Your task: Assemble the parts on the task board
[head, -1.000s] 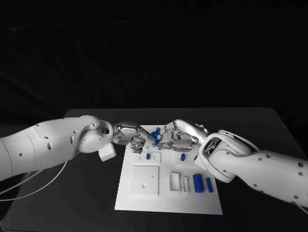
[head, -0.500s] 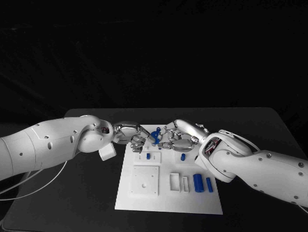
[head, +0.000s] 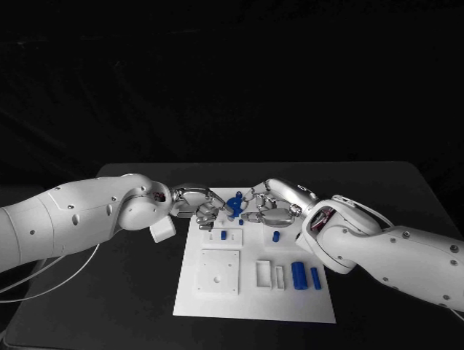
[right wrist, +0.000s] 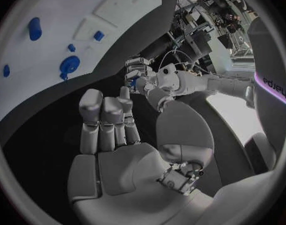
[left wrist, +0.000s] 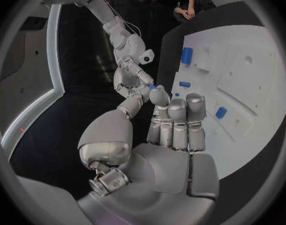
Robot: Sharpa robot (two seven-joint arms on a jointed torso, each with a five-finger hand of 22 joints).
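The white task board (head: 255,292) lies mid-table. Above its far edge my left hand (head: 200,208) and right hand (head: 269,209) meet fingertip to fingertip around a small blue part (head: 235,203). In the left wrist view the blue part (left wrist: 152,87) sits pinched at the tips of my left hand (left wrist: 174,130), with the right hand (left wrist: 132,77) just beyond it. From the right wrist, my right hand (right wrist: 112,135) has its fingers stretched side by side, thumb apart, nothing in the palm. Whether its tips touch the blue part (right wrist: 135,82) I cannot tell.
Two blue cylinders (head: 298,275) (head: 315,277) lie side by side at the board's right. Two small blue pegs (head: 223,235) (head: 276,236) stand further up the board. A square white raised plate sits on its left. Black table (head: 400,197) surrounds the board.
The right hand has stayed almost where it was. The blue part stays between the two hands, at about the same height. The left hand has barely moved.
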